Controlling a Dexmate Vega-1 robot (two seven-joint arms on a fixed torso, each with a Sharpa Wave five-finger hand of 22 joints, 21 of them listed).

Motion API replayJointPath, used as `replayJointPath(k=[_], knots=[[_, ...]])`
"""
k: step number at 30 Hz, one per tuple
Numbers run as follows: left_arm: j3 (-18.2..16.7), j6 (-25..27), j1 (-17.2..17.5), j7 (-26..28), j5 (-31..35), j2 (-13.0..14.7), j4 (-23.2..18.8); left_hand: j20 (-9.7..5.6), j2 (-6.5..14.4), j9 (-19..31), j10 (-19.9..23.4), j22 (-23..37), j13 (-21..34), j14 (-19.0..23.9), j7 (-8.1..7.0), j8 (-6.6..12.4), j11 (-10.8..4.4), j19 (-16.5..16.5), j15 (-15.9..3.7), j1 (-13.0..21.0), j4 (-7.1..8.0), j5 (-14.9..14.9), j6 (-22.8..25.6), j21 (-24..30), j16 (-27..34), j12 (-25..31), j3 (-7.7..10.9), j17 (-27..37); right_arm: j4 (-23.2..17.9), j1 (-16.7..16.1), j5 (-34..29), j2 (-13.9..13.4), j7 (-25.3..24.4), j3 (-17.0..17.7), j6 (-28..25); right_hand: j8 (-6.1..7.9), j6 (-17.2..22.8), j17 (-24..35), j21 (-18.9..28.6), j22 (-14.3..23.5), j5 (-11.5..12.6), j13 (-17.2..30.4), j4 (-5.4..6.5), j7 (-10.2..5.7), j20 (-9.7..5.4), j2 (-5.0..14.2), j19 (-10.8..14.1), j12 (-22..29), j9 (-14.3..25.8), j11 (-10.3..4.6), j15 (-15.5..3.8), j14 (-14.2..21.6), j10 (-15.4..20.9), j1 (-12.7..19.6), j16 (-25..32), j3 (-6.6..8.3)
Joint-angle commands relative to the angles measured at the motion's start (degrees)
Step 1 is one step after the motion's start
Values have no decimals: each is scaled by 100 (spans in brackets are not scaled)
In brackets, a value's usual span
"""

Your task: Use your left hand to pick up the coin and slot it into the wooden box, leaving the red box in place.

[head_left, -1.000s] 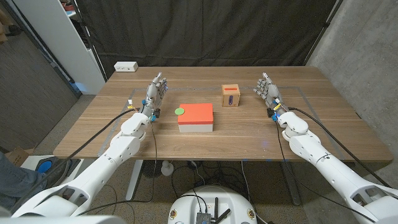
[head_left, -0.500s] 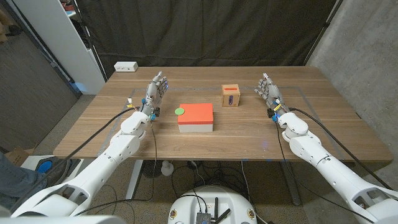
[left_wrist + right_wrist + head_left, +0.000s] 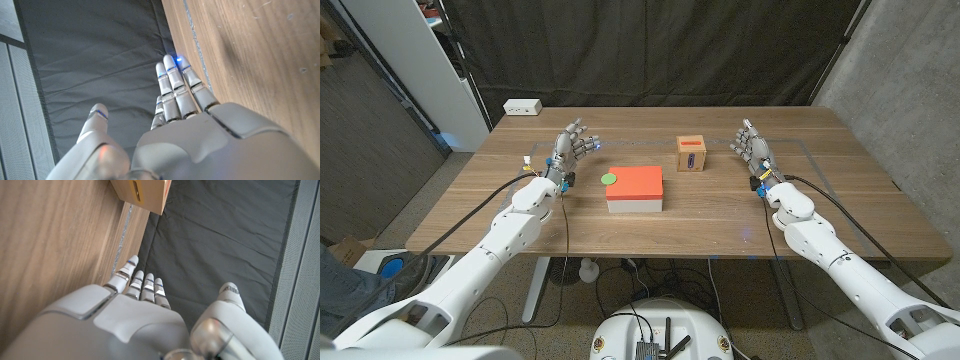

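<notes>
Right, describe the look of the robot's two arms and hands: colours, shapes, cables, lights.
Both arms are glossy white, built of rounded shell segments. A thin black cable trails along each forearm. The left hand and right hand are silver-grey and jointed, with a small blue light at one left fingertip. Small coloured fittings, blue, yellow and red, sit at the wrists. In the wrist views the palms of the hands are smooth pale-grey plates.

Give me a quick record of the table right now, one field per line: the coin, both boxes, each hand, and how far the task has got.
coin: green coin lying on the red box's top, near its left corner
red box: red box at mid-table, red top over white sides
wooden box: wooden box behind and right of the red box, slot on its front face
left hand: left hand left of the red box, fingers apart, holding nothing
right hand: right hand right of the wooden box, fingers apart, holding nothing
task stage: coin not yet picked up
</notes>
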Motion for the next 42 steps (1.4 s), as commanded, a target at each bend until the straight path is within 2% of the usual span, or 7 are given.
replayJointPath(k=[1, 8, 9, 11, 14, 21, 42], knots=[[-131, 799, 111, 427, -371, 93, -496, -116, 4, 23, 1543, 640, 185, 1460, 177, 68, -193, 916, -340, 198, -25, 27, 466, 928, 720, 449, 144, 251, 4, -26, -71, 68, -91, -19, 103, 32, 32, 0, 36, 27, 34, 17, 0, 16, 21, 62, 67, 51, 25, 8, 43, 44, 37, 56, 23, 49], [-111, 1325, 131, 996, -250, 248, -855, -763, -111, 25, 3193, 895, 774, 2860, 127, 105, -848, 2384, -785, 363, -45, 50, 1385, 1837, 1647, 1214, 465, 709, -35, -88, -68, 119, -189, 0, 146, 21, 18, -6, 39, 27, 31, 17, -8, 6, 25, 89, 92, 53, 26, 14, 27, 69, 65, 70, 31, 61], [-98, 1341, 136, 1117, -172, 253, -889, -874, -212, 27, 3437, 1119, 1076, 3093, 167, 71, -1007, 2479, -781, 523, -88, 46, 1552, 2058, 2017, 1750, 564, 1001, -41, -97, -75, 125, -206, 2, 157, 20, 17, -7, 39, 27, 30, 17, -9, 4, 24, 90, 93, 52, 26, 15, 36, 76, 65, 71, 34, 62], [-93, 1333, 140, 1178, -124, 250, -903, -1021, -402, 40, 3441, 1720, 1322, 3127, 222, 35, -1043, 2479, -764, 809, -114, 48, 1845, 2506, 2594, 2596, 668, 1469, -43, -103, -90, 123, -209, -1, 171, 18, 15, -9, 41, 27, 29, 17, -12, 3, 29, 95, 104, 52, 27, 19, 30, 81, 71, 75, 35, 64], [-120, 1300, 159, 1208, -137, 221, -911, -1045, -561, 69, 3426, 2726, 1514, 3163, 205, 31, -1207, 2272, -731, 1232, -114, 57, 2227, 3168, 3309, 3558, 636, 1860, -84, -136, -95, 134, -254, 2, 170, 13, 8, -12, 41, 27, 27, 18, -16, -2, 31, 101, 115, 51, 27, 14, 21, 89, 79, 81, 37, 67], [-214, 1665, 310, 1511, -200, 356, -1255, -1155, -617, 93, 3427, 3606, 1979, 3129, 45, 98, -1287, 2164, -737, 1762, -104, 114, 2853, 3814, 4176, 4764, 533, 2326, -247, -231, -156, 110, -390, -13, 98, 12, 13, -18, 42, 27, 24, 18, -26, -11, 41, 109, 132, 55, 28, 12, 40, 109, 106, 92, 42, 71], [-461, 2453, 591, 1851, -862, 502, -1942, -1170, -383, 143, 3405, 3537, 1915, 3105, -55, 132, -1302, 2239, -727, 3078, -122, 271, 3645, 4049, 4819, 5680, 569, 2179, -729, -484, -216, -170, -529, 135, -13, 23, 64, -35, 39, 28, 15, 22, -60, -35, 60, 127, 170, 63, 29, 30, 46, 156, 178, 137, 52, 90]])
